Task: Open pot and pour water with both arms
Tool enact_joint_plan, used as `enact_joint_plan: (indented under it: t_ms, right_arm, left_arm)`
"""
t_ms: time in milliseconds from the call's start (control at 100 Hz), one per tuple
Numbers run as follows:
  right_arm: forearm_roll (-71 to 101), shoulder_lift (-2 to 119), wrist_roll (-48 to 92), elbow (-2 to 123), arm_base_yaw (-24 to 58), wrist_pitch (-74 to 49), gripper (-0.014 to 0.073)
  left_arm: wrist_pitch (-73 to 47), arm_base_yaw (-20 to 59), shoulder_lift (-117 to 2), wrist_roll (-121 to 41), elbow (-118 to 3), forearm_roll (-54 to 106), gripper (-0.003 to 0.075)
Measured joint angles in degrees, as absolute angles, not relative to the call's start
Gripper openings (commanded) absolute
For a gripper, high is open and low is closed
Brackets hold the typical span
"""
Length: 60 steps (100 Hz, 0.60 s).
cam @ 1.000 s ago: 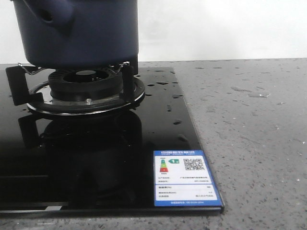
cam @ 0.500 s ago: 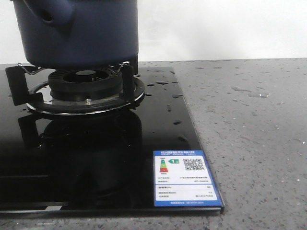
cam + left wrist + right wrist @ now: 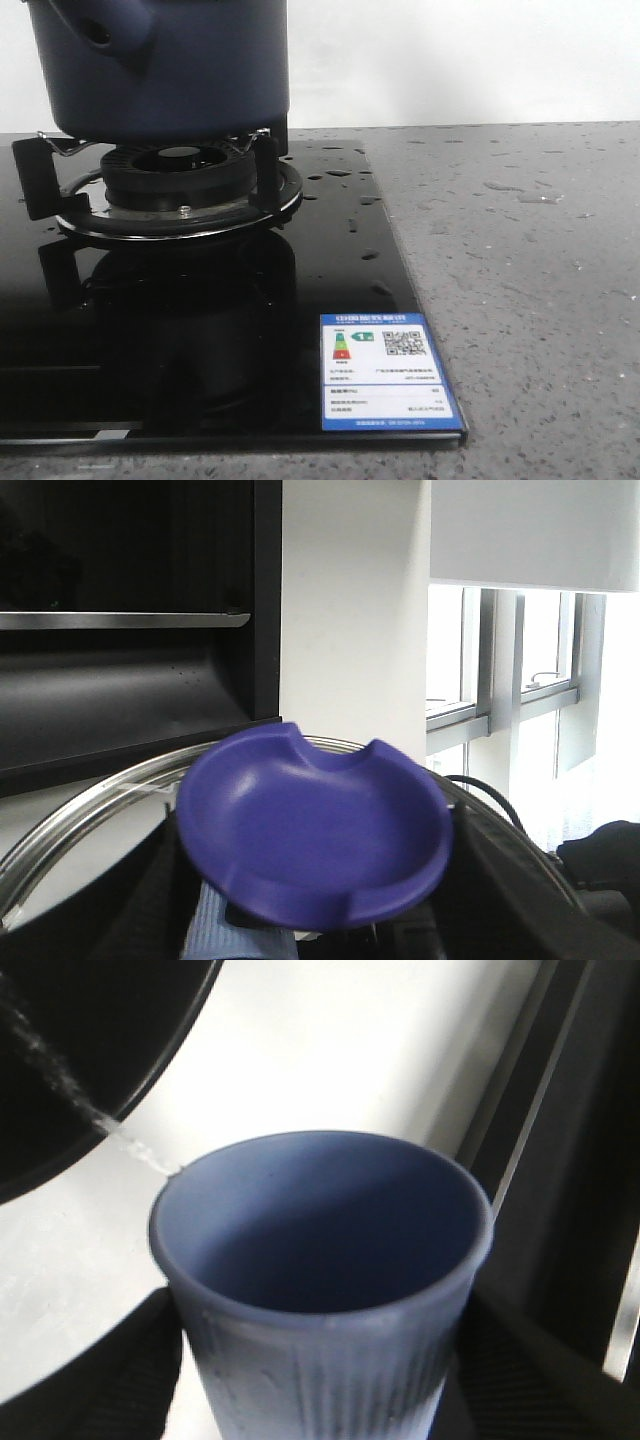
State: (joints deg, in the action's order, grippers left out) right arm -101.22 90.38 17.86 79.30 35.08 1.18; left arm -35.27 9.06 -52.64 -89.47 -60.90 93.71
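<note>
The dark navy pot stands on the burner grate at the far left of the front view, its side stub facing me; its top is cut off. Neither gripper shows in that view. In the left wrist view my left gripper is shut on the lid's blue knob; the glass lid's metal rim arcs behind it. In the right wrist view my right gripper is shut on the light blue ribbed cup. A thin streak of water runs between the cup's rim and a dark round edge.
A black glass cooktop with a burner, water drops and an energy label covers the left. A grey speckled counter lies to the right. The left wrist view shows a dark cabinet and windows.
</note>
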Motion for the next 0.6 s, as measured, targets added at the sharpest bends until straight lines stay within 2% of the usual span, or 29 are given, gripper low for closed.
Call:
enact_joint_plan:
  t_ms: [150, 300, 600]
  right_arm:
    - [-98.68, 90.38, 14.59, 79.3, 35.08, 0.72, 0.0326]
    - [-86.32, 90.38, 0.0, 79.3, 35.08, -3.22, 0.0326]
    - [-70.97, 87.31, -17.95, 79.3, 38.56, -26.78, 0.0326]
  left_arm:
    - [-35.27, 9.06, -52.64, -89.47, -60.9, 93.71, 0.0251]
    - [-35.27, 9.06, -52.64, -89.47, -60.9, 93.71, 0.0251]
    - [-35.29, 9.06, -52.64, -89.47, -60.9, 93.71, 0.0251]
